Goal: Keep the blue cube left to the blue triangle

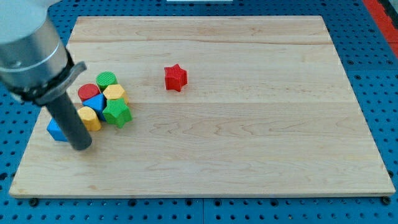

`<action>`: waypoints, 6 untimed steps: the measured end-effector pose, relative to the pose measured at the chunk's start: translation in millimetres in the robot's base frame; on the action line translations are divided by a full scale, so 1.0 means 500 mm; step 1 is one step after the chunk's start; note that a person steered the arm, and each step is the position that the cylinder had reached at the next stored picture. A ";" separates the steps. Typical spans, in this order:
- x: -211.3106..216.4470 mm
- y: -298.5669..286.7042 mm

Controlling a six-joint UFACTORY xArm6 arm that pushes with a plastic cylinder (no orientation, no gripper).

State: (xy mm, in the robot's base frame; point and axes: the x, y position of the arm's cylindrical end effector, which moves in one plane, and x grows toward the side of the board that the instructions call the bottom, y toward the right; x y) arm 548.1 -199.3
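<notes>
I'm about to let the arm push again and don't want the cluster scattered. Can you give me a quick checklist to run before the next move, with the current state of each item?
1. Blue cube left of blue triangle in the view: ok.
2. My tip visible: ok, at the rod's lower end, just right of the blue cube, below the cluster.
3. Tip touching the cube: cannot tell.
4. Blue triangle free to move alone: not ok, packed among the red cylinder, yellow block and green star.
5. Red star out of the way: ok, apart at the right.
6. Cube clear of the board edge: not ok, close.
</notes>
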 end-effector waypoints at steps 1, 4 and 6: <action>0.017 -0.066; -0.062 -0.149; -0.139 -0.121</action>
State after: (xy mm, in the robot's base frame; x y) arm 478.7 -260.0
